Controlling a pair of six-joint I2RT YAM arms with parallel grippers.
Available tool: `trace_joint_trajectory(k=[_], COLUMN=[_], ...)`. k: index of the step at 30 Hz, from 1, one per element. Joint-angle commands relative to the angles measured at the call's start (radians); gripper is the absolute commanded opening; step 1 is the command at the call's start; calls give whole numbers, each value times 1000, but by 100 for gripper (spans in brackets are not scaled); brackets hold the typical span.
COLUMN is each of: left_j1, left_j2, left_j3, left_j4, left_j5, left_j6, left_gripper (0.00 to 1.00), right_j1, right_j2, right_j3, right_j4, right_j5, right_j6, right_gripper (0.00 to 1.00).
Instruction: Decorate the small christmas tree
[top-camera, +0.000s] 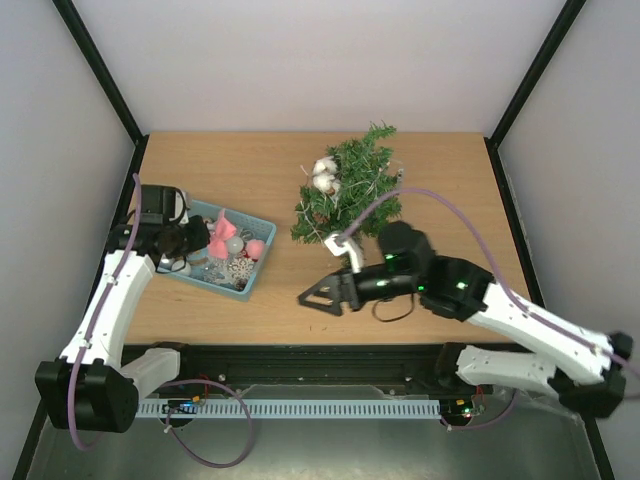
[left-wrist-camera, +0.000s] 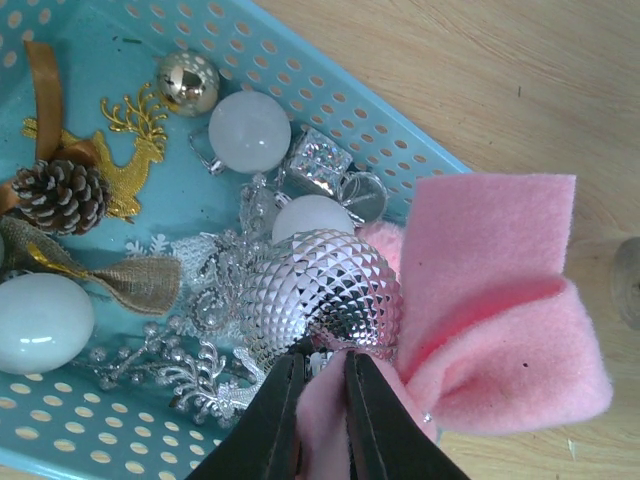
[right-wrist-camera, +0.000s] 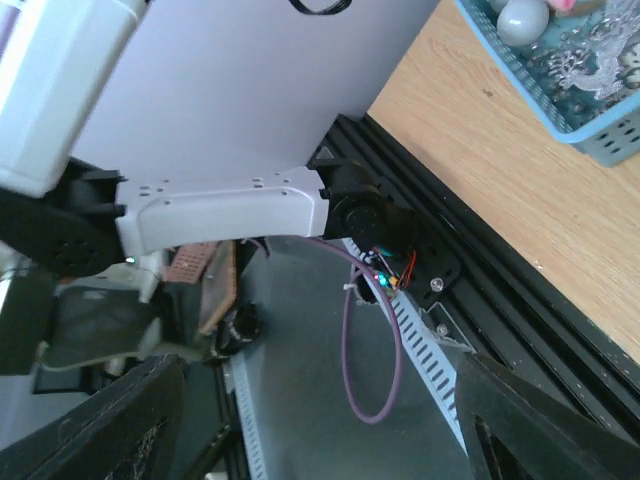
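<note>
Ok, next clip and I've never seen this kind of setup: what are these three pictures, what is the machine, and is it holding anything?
The machine is two robot arms bolted at the near edge of a wooden table. The overhead picture comes from a fixed camera above and behind them. The other two come from a small camera on each wrist.

On the table lie a small christmas tree, on its side with white ornaments already on it, and a teal basket of decorations: white balls, a gold ball, a pinecone, a gold reindeer, silver pieces.

The left gripper reaches into the basket, its fingers pinched shut on a pink felt bow beside a silver faceted ornament.

The right gripper is open and holds nothing. It hangs over the table near the front edge, so its camera looks past that edge at the left arm's base and the frame.
</note>
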Motion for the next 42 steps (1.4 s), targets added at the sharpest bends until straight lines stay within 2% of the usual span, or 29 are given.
trace_joint_trajectory(k=[1, 5, 10, 15, 18, 21, 26, 35, 42], left_j1=[1, 2, 3, 3, 3, 3, 3, 4, 7], left_j2=[-45, -74, -108, -146, -163, -179, -185, -181, -174], left_j3=[-13, -18, -29, -38, -42, -42, -40, -28, -22], left_j4=[1, 12, 34, 46, 51, 48, 42, 41, 47], left_j5=[48, 97, 162, 246, 295, 307, 318, 317, 318], left_j6=[25, 25, 17, 1, -10, -17, -18, -22, -25], left_gripper=[3, 3, 3, 3, 3, 4, 4, 4, 4], right_j1=[245, 336, 345, 334, 280, 207, 154, 139, 139], right_j2=[198, 367, 565, 780, 860, 894, 916, 955, 985], right_j3=[205, 378, 601, 874, 969, 986, 989, 980, 982], right_j4=[-147, -210, -265, -391, -420, -412, -399, -329, -335], right_j5=[425, 623, 815, 973, 939, 839, 760, 627, 625], right_j6=[-54, -75, -114, -178, -177, -173, -182, -184, -186], right_gripper=[74, 72, 67, 71, 71, 70, 66, 57, 56])
